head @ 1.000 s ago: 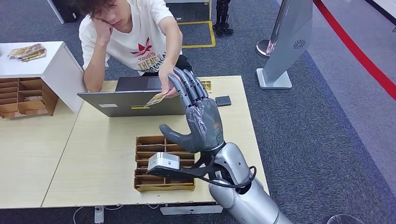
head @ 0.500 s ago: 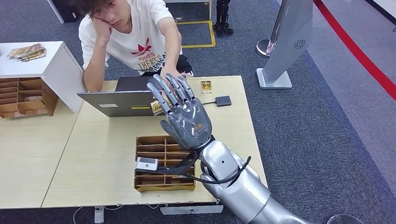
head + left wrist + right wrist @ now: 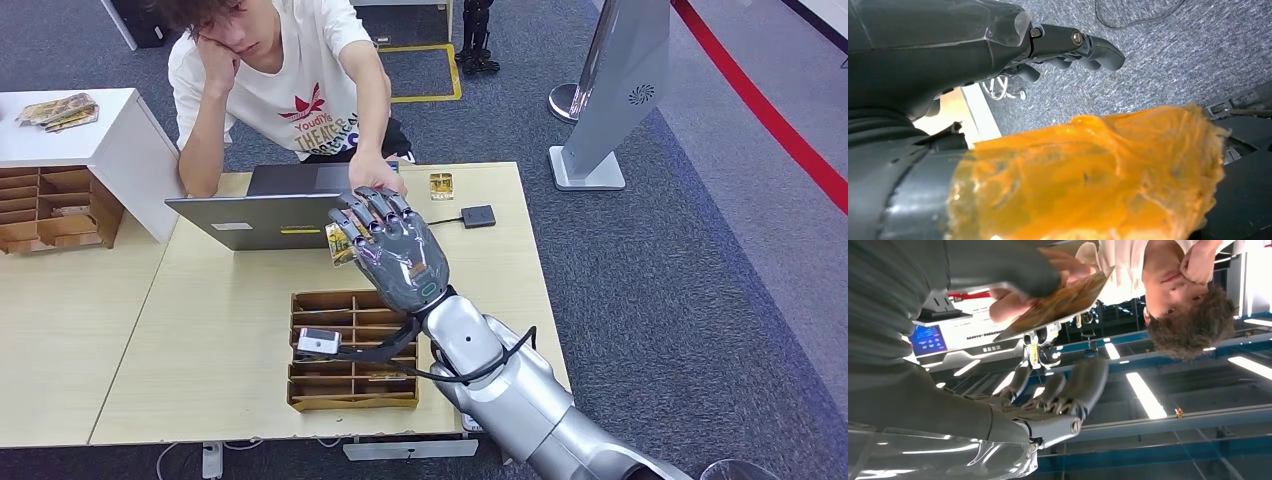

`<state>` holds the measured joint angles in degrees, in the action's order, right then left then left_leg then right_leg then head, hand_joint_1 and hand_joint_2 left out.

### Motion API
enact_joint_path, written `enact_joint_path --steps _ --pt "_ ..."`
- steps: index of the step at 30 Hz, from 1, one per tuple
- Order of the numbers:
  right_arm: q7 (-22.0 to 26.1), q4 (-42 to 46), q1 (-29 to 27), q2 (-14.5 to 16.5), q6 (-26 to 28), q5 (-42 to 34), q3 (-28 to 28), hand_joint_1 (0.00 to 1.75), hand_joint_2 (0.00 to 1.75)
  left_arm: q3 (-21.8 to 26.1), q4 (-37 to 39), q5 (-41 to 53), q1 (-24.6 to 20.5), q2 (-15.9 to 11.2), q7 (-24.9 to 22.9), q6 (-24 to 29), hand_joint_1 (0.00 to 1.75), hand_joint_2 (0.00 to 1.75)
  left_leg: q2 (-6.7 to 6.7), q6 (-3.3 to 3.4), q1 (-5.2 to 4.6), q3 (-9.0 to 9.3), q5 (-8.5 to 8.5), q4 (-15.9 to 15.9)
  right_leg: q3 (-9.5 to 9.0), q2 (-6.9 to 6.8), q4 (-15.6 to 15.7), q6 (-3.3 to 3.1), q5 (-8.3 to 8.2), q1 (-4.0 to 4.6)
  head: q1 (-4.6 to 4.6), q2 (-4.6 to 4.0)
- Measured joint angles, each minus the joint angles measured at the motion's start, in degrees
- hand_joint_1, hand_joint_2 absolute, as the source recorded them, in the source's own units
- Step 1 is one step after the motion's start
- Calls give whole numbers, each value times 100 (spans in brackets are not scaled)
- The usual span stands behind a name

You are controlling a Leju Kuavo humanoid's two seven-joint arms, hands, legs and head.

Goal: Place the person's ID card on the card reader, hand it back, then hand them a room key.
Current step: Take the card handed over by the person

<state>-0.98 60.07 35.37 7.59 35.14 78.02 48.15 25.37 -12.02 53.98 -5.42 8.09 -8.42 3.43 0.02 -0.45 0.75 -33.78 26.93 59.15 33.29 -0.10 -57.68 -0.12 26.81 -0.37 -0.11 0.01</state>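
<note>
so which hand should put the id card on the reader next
Right. The right hand is raised over the table with the ID card at its fingers, and the black card reader lies close by on that side. The left hand hangs by the carpet, away from the table.

Reception desk [image 3: 150, 330] with laptop [image 3: 270, 215], card tray [image 3: 350, 350], carpet.

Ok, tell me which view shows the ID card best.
Right wrist view: the ID card is seen at a steep slant, between the right hand's thumb and the person's fingers. Head view shows its face partly hidden by the right hand.
</note>
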Motion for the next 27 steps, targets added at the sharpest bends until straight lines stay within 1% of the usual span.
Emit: enact_joint_path --steps 12,19,24,26,27 --pt "4 -208 -4 39 31 -65 0 175 175 -13 0 2 -1 2 -18 8 0 0 0 0 0 0 0 0 1 0 0 0 0 0 0 -1" --pt "106 -236 -72 58 30 -210 0 175 175 -17 0 3 -1 2 -30 18 0 0 0 0 0 0 0 0 1 0 0 0 0 0 0 -1" --pt "288 -221 -181 91 -6 -633 -3 175 175 -17 0 -1 -1 5 -30 34 0 0 0 0 0 1 0 0 1 1 0 0 0 0 0 -1" --pt "495 -131 -265 104 -220 -1211 -35 175 175 -17 0 -13 0 10 -32 46 0 0 0 0 0 1 0 0 1 0 0 0 0 0 1 -1" --pt "647 -24 -346 119 -468 -1748 -77 175 175 -17 0 -28 2 12 -33 53 0 0 0 0 0 0 0 0 1 0 0 0 1 0 1 -1"
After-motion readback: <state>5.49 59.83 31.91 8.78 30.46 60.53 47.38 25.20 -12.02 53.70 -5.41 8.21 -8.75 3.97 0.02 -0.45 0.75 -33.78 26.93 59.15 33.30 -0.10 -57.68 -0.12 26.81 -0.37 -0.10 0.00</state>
